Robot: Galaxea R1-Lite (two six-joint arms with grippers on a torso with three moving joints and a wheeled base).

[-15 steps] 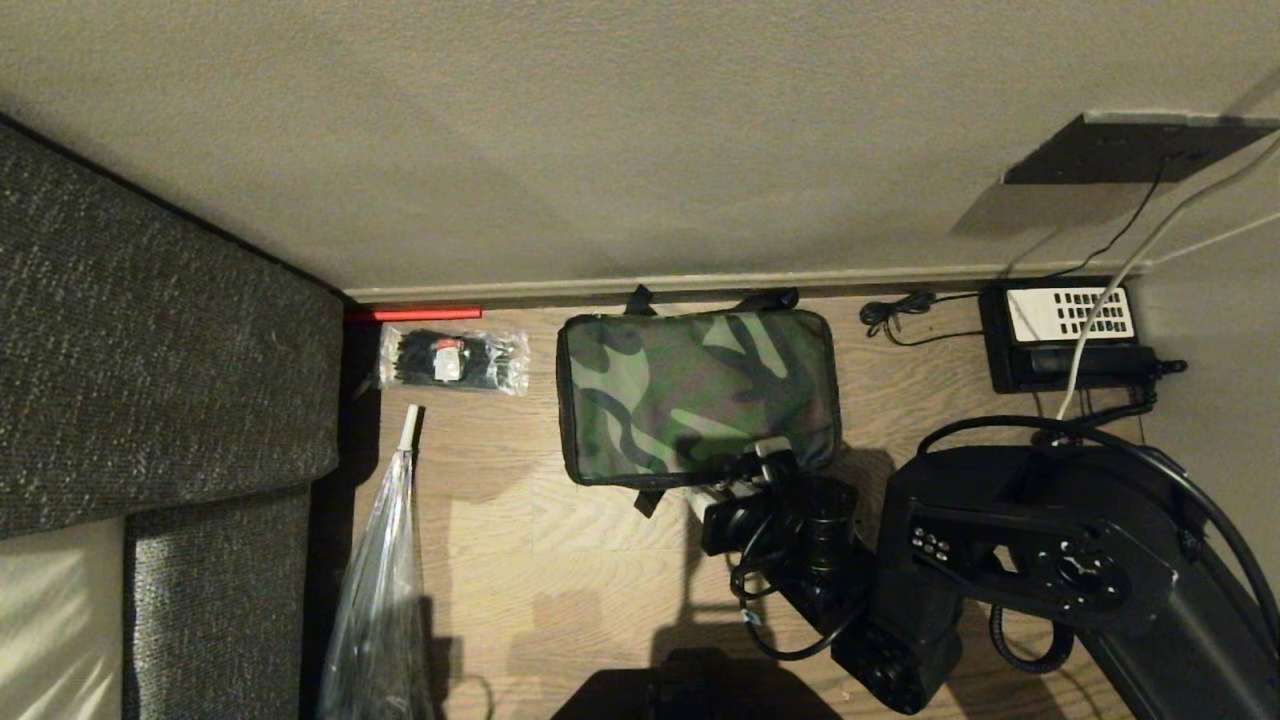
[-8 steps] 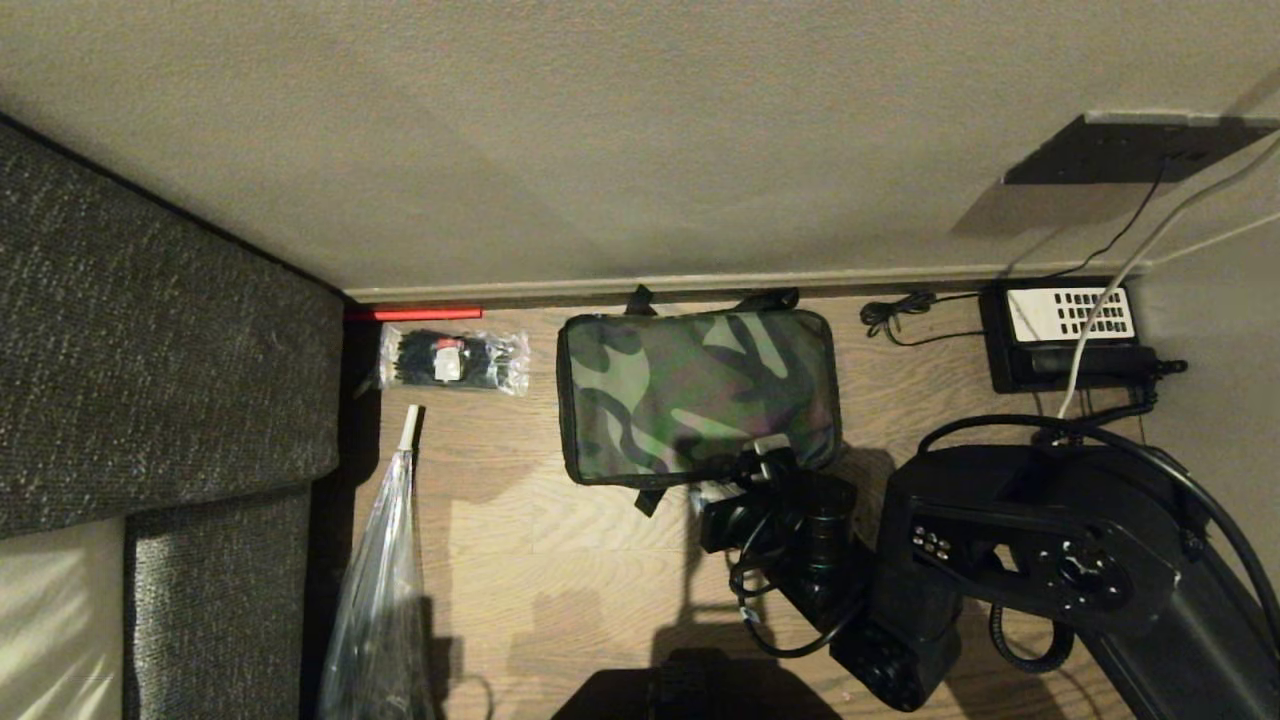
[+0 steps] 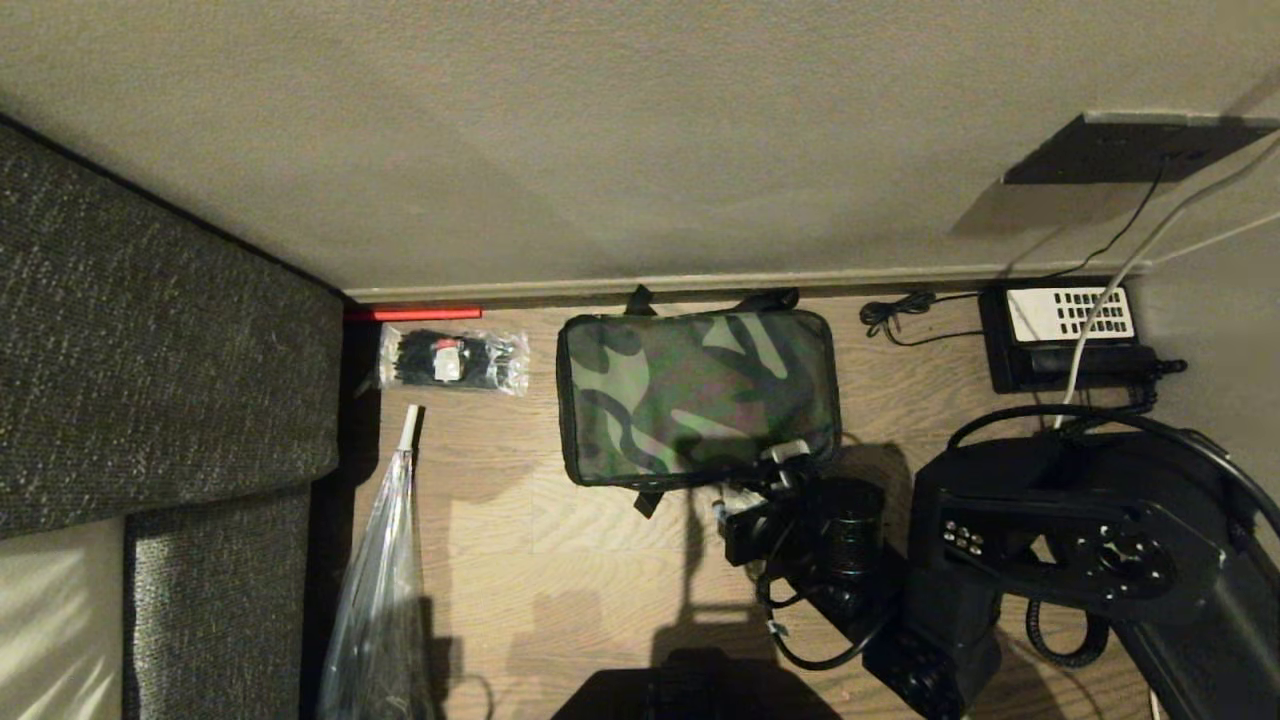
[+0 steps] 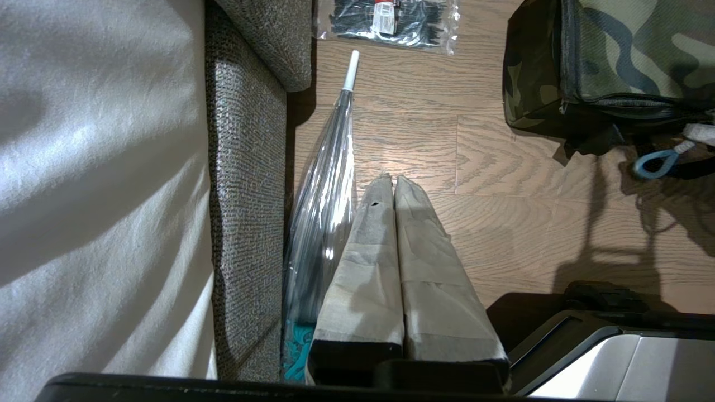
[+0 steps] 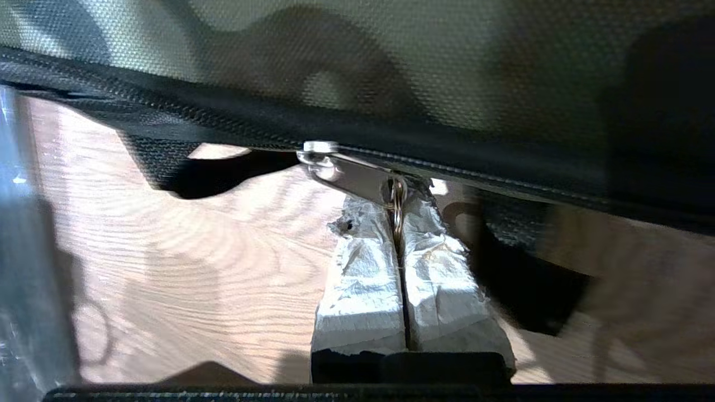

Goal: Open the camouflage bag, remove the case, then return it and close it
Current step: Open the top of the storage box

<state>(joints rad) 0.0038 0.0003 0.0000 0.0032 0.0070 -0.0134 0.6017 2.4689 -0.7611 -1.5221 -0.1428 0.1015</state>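
The camouflage bag [image 3: 697, 395] lies flat and zipped on the wood-grain floor [image 3: 560, 560], its far edge near the skirting at the foot of the plain wall [image 3: 600, 140]. It is a boxy soft pouch with rounded corners, a woven green, brown and black lid and camouflage fabric sides; black strap ends poke out at its far and near edges. The case is not visible.

The right gripper [image 5: 397, 215] sits at the bag's near right corner. Its two pale tape-wrapped fingers [image 5: 363, 279] are pressed together on a thin metal ring that hangs from the shiny zip puller [image 5: 349, 170], which rests on the black zip line along the bag's edge.

The left gripper [image 4: 393, 181] hangs over bare floor, well apart from the bag, its wrapped fingers closed together on nothing, beside a furled clear plastic umbrella [image 4: 324, 190].

A crinkled clear packet of black cable ties [image 3: 452, 361] lies left of the bag, next to a coarse grey woven sofa [image 3: 150, 340]. A black telephone [image 3: 1065, 335] with a white keypad panel stands to the right.
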